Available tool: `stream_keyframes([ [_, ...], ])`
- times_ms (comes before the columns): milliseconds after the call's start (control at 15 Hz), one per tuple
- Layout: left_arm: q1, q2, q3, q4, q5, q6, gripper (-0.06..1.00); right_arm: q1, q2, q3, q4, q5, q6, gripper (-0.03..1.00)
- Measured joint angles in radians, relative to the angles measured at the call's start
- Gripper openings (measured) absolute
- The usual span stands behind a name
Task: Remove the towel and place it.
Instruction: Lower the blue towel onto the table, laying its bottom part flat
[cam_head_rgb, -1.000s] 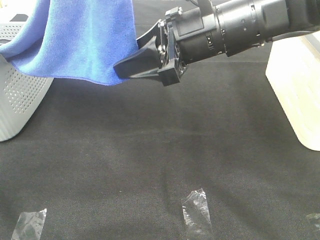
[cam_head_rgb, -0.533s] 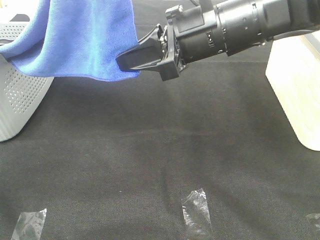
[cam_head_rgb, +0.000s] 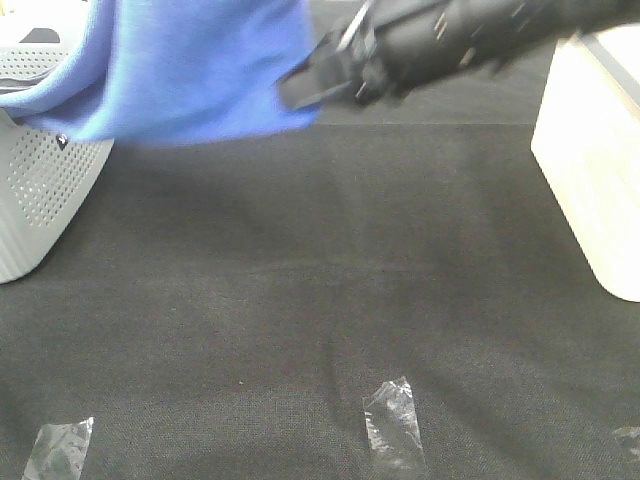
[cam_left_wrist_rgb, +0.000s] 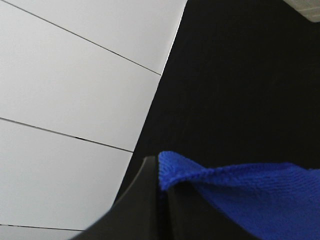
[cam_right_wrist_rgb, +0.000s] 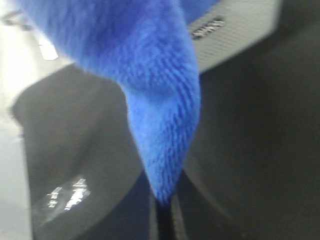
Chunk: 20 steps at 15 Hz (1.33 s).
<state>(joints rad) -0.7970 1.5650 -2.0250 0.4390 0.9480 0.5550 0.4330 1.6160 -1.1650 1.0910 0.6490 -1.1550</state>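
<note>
The towel (cam_head_rgb: 190, 70) hangs at the far left of the table (cam_head_rgb: 300, 300), and its left part lies over the bin (cam_head_rgb: 40, 190) at the left edge. The right gripper (cam_head_rgb: 297, 94) comes in from the right, above the table, its jaws closed on the towel's right edge. The left gripper (cam_left_wrist_rgb: 161, 200) pinches another edge. A box (cam_head_rgb: 590, 170) stands at the right. Tape scraps (cam_head_rgb: 392, 425) lie along the near edge.

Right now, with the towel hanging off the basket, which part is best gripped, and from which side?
The hanging lower right corner of the towel, approached from the right. That corner hangs clear of the white perforated basket, so thin jaws can pinch it edge-on; the right gripper is shut there.
</note>
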Motion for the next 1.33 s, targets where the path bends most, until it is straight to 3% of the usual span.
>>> stream_keyframes([
  [200,0.000,0.000,0.000,0.004,-0.036,-0.022,0.00,0.000,-0.071,-0.139,-0.495,0.020,0.461,0.03],
  [267,0.000,0.000,0.000,0.008,-0.048,-0.022,0.00,0.000,-0.075,-0.165,-0.569,0.034,0.520,0.03],
  [333,0.000,0.000,0.000,0.011,-0.069,-0.023,0.00,0.000,-0.079,-0.233,-0.746,0.082,0.653,0.03],
  [467,0.029,0.008,0.000,0.011,-0.094,-0.060,0.00,0.000,-0.079,-0.361,-1.003,0.173,0.834,0.03],
  [600,0.094,0.036,0.000,0.011,-0.138,-0.114,0.00,0.000,-0.080,-0.473,-1.191,0.214,0.927,0.03],
  [800,0.180,0.103,0.000,-0.028,-0.309,-0.162,0.00,0.000,-0.062,-0.605,-1.361,0.171,0.984,0.03],
  [933,0.242,0.166,0.000,-0.054,-0.467,-0.164,0.00,0.000,0.010,-0.715,-1.475,0.031,1.065,0.03],
  [1333,0.366,0.276,0.000,-0.060,-0.892,-0.171,0.00,0.000,0.158,-0.855,-1.547,-0.192,1.117,0.03],
])
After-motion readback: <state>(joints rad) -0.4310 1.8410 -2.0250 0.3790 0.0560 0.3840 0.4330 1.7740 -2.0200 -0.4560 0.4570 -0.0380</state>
